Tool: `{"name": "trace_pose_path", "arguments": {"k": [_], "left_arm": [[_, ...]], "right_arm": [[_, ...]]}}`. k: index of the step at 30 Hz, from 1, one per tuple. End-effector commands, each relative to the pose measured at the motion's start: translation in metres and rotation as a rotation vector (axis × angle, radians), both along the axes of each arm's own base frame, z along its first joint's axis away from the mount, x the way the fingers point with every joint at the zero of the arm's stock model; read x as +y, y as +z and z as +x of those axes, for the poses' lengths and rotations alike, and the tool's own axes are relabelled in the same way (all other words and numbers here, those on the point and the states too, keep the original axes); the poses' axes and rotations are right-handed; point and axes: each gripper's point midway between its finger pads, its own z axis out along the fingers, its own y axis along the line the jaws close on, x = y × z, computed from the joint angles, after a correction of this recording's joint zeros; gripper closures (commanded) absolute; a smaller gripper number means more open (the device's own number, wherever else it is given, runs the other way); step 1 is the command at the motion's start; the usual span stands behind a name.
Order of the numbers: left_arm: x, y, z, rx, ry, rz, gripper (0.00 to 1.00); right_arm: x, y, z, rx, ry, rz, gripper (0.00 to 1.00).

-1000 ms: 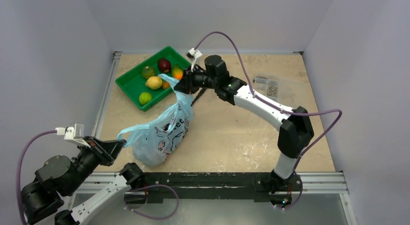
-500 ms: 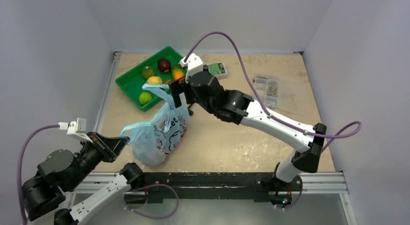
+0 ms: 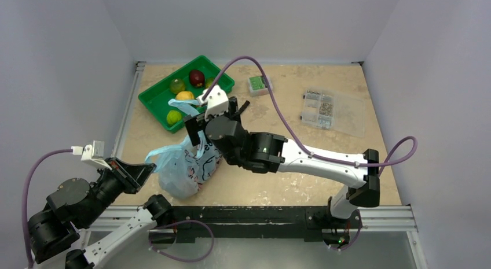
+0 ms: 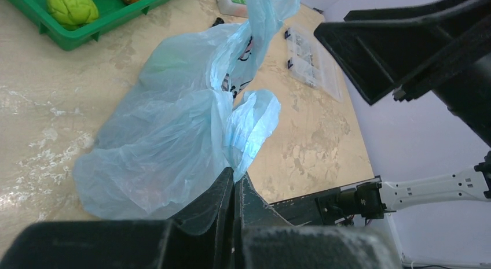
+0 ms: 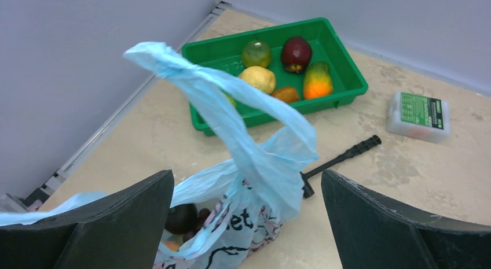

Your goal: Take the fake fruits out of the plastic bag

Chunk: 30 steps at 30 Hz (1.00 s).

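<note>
Drawn back from the rigid green tray [image 5: 330, 100], the right gripper [image 5: 246, 176] had its fingers spread, a loop handle of the thin light-blue plastic bag [image 3: 188, 165] free between them. The left gripper [image 4: 234, 179] pinched the other handle; dark fake fruit [image 5: 180, 218] lay inside the bag.

The left gripper [image 4: 234, 182] pinches a fold of the plastic bag [image 4: 168, 136], jaws closed; beyond the bag, a green tray [image 4: 75, 40] holds a green fruit [image 4: 70, 6].

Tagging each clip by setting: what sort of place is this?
Probably a lab robot cell: plain pale walls enclose a beige tabletop, with a clear parts organizer and fake fruits staged in a green tray.
</note>
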Motion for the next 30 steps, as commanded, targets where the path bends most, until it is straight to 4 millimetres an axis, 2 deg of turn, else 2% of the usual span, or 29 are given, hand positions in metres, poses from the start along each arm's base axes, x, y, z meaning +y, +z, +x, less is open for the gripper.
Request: {"name": "trace_pose_path", "arguments": {"k": [1,7,11,18,22,25,30], "left_arm": [[0.0,0.009,0.001,-0.009,0.011,-0.03,1.0],[-0.001,0.01,0.001,-0.006,0.007,-0.043,1.0],[-0.004,0.009,0.001,0.004,0.002,-0.039,1.0],[-0.006,0.008,0.003,0.015,0.001,-0.029,1.0],[-0.008,0.008,0.005,0.02,-0.002,-0.017,1.0],[-0.009,0.006,0.007,0.028,-0.002,-0.001,1.0],[-0.007,0.001,0.006,0.039,0.01,-0.005,1.0]], "right_arm": [[0.015,0.005,-0.016,-0.062,0.009,0.019,0.01],[0.032,-0.013,0.001,-0.144,-0.062,-0.099,0.01],[0.038,-0.015,0.012,-0.224,-0.112,-0.161,0.01],[0.039,-0.025,0.038,-0.276,-0.22,-0.222,0.01],[0.036,-0.025,0.053,-0.286,-0.224,-0.235,0.28],[0.034,-0.02,0.056,-0.292,-0.199,-0.214,0.55],[0.039,0.001,0.045,-0.227,-0.009,-0.069,0.96]]}}
